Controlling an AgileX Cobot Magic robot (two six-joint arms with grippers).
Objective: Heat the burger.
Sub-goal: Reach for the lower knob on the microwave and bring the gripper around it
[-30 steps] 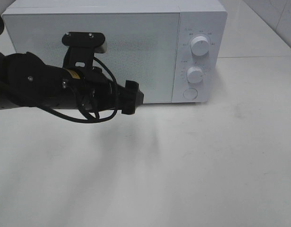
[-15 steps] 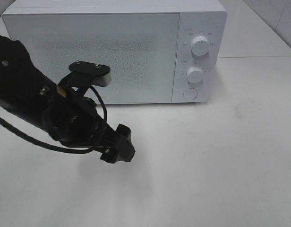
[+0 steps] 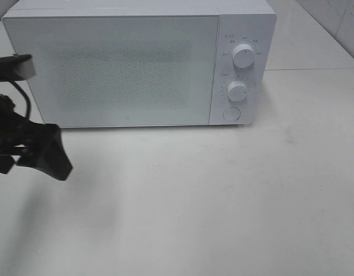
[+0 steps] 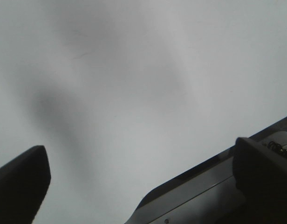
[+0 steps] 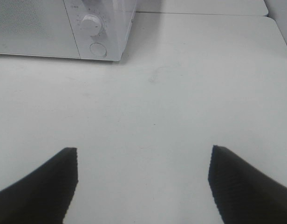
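Operator: Report the left end effector (image 4: 141, 151).

Technician: Jaws wide apart, nothing between them. It hangs above the counter (image 3: 223, 201) in front of the microwave (image 3: 114, 63), at the end away from the knobs.

Operator: And the right end effector (image 5: 142, 151)?

Technician: Jaws spread wide, nothing held. It is over the counter in front of the microwave's control end, well apart from it.

Operator: Microwave condition?

Technician: Door shut. The upper knob (image 3: 243, 56), lower knob (image 3: 237, 90) and round button (image 3: 230, 113) sit one below the other on the panel beside the door.

Operator: Location of the burger?

Technician: Cannot tell. The shut, frosted door hides the microwave's inside.
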